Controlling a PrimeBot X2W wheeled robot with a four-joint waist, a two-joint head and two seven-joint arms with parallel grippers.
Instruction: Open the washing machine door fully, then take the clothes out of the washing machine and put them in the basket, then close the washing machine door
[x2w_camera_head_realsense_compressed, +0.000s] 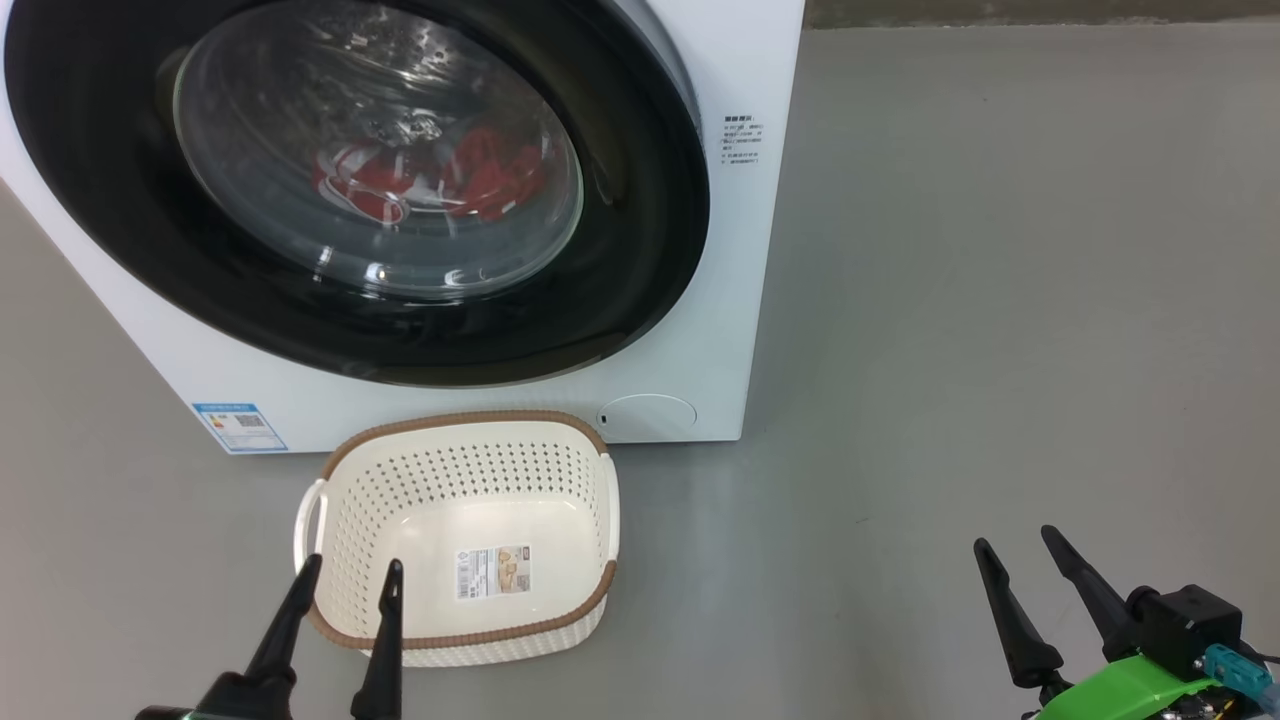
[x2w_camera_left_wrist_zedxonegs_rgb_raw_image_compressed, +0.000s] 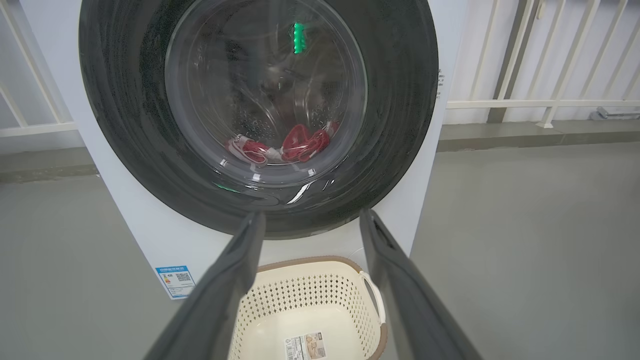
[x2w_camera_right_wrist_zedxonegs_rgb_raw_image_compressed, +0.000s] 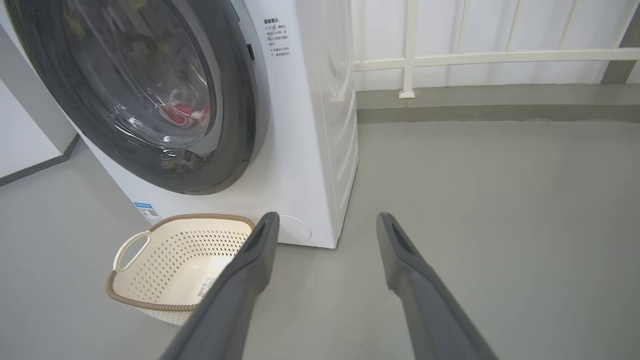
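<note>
The white washing machine (x2w_camera_head_realsense_compressed: 740, 300) (x2w_camera_left_wrist_zedxonegs_rgb_raw_image_compressed: 150, 235) (x2w_camera_right_wrist_zedxonegs_rgb_raw_image_compressed: 310, 150) stands on the grey floor with its round black-rimmed door (x2w_camera_head_realsense_compressed: 640, 240) (x2w_camera_left_wrist_zedxonegs_rgb_raw_image_compressed: 400, 100) (x2w_camera_right_wrist_zedxonegs_rgb_raw_image_compressed: 245, 110) shut. Red clothes (x2w_camera_head_realsense_compressed: 490, 180) (x2w_camera_left_wrist_zedxonegs_rgb_raw_image_compressed: 300, 142) (x2w_camera_right_wrist_zedxonegs_rgb_raw_image_compressed: 182, 112) lie in the drum behind the glass. The cream perforated basket (x2w_camera_head_realsense_compressed: 450, 460) (x2w_camera_left_wrist_zedxonegs_rgb_raw_image_compressed: 310, 295) (x2w_camera_right_wrist_zedxonegs_rgb_raw_image_compressed: 175, 250) sits empty on the floor just in front of the machine. My left gripper (x2w_camera_head_realsense_compressed: 350, 572) (x2w_camera_left_wrist_zedxonegs_rgb_raw_image_compressed: 310, 220) is open, hanging over the basket's near rim. My right gripper (x2w_camera_head_realsense_compressed: 1015, 540) (x2w_camera_right_wrist_zedxonegs_rgb_raw_image_compressed: 327, 220) is open over bare floor to the right.
A blue label sticker (x2w_camera_head_realsense_compressed: 240, 427) and a round flap (x2w_camera_head_realsense_compressed: 648, 415) mark the washer's lower front. A white railing (x2w_camera_right_wrist_zedxonegs_rgb_raw_image_compressed: 500, 57) and a low kerb run behind. Bare grey floor (x2w_camera_head_realsense_compressed: 1000, 300) stretches to the right of the machine.
</note>
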